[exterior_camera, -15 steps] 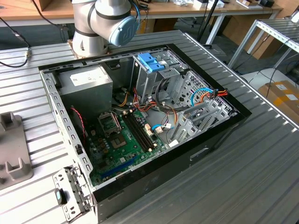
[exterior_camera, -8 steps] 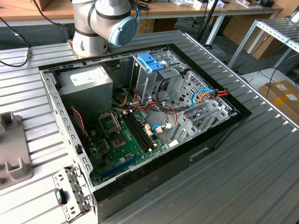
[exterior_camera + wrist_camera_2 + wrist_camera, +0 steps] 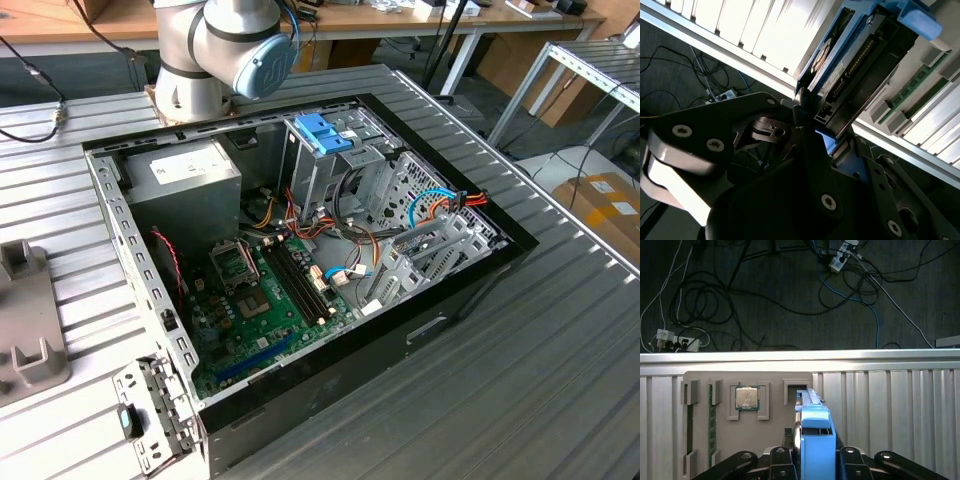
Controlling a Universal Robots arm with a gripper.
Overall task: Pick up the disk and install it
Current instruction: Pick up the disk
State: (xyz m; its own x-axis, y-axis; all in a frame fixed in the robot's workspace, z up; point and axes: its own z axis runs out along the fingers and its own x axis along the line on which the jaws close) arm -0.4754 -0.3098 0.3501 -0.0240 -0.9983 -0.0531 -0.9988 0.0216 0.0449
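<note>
- Ribbed metal worktop; one open computer case lies on it in the exterior view; past the worktop's edge, a dark floor strewn with cables.
- The disk is clamped between the jaws, over a grey tray on the worktop; its long axis runs straight out from the jaws toward the tray; in the second wrist view a blue end tab sits at the far end.
- Counted: one disk; one processor chip; two green memory sticks in the tray.
</note>
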